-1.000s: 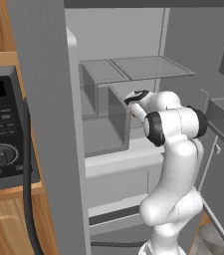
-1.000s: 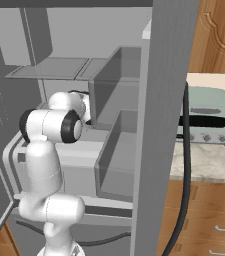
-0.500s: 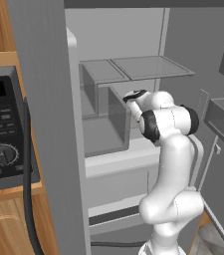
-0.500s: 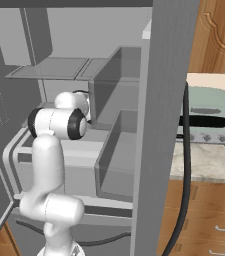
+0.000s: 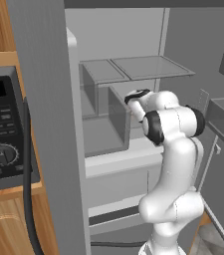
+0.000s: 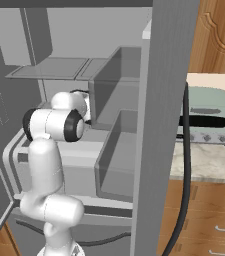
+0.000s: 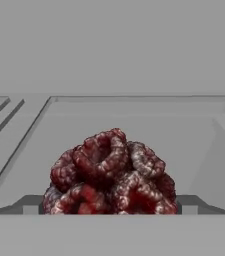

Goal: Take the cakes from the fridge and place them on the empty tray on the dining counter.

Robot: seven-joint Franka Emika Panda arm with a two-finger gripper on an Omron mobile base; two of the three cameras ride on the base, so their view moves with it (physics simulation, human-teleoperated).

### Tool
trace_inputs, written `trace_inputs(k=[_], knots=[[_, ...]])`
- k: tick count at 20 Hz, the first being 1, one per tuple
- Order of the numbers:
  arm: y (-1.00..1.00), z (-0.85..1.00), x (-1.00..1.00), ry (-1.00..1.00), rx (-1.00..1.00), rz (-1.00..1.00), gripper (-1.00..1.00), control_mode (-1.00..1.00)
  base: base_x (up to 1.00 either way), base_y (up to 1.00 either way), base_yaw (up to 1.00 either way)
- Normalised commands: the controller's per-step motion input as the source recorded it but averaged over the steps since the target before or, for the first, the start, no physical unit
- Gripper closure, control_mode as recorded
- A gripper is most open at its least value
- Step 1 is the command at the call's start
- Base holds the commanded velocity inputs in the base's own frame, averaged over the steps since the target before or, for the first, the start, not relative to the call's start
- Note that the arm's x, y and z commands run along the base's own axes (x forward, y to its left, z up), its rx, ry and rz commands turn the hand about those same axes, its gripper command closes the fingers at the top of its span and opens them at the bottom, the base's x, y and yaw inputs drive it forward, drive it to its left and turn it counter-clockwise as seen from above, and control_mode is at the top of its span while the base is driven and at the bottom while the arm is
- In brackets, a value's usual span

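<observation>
**reaching for the dark cake on the fridge shelf**

closest in the hand view: dark brown-red cake [image 7: 109, 175], knobbly and rounded, sitting on a grey shelf [image 7: 134, 115] inside the fridge [image 5: 49, 124], centred low and very near the hand. fingertips visible there on both sides, but pincer state hard to read from the pictures; by all signs spread nearly as wide as it goes, with nothing held. no contact with the cake to be made out.

from the base views: white arm [image 5: 175, 149] bent at the elbow, wrist pushed in among the grey bins [image 6: 119, 150] beside the open door. further back, glass shelves [image 5: 133, 69] and the bare rear wall. off to the sides, black microwave [image 5: 4, 129] and pale green toaster oven [image 6: 206, 117].

likely trouble from here: closing too high and skimming the lumpy top, so the cake rolls or slides back on the smooth shelf; pushing it deeper with the fingertips before the jaws close; clipping the bin wall with the wrist in such tight quarters; squeezing off-centre and dropping it on the way out.
</observation>
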Motion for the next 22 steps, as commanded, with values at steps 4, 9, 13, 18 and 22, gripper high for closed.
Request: trace_inputs(k=[4,9,13,18,22], knots=[[0.09,0.49,-0.55,0.0,-0.03,0.12,1.0,-1.0,0.0,0.0,0.0],[0.19,0.4,-0.46,0.07,-0.07,0.13,1.0,-1.0,0.0,0.0,0.0],[0.3,0.51,-0.58,0.07,-0.1,0.14,1.0,-1.0,0.0,0.0,0.0],[0.18,0.65,-0.62,0.01,-0.07,0.02,1.0,-1.0,0.0,0.0,0.0],[0.09,0.5,-0.85,0.0,-0.04,0.0,1.0,-1.0,0.0,0.0,0.0]])
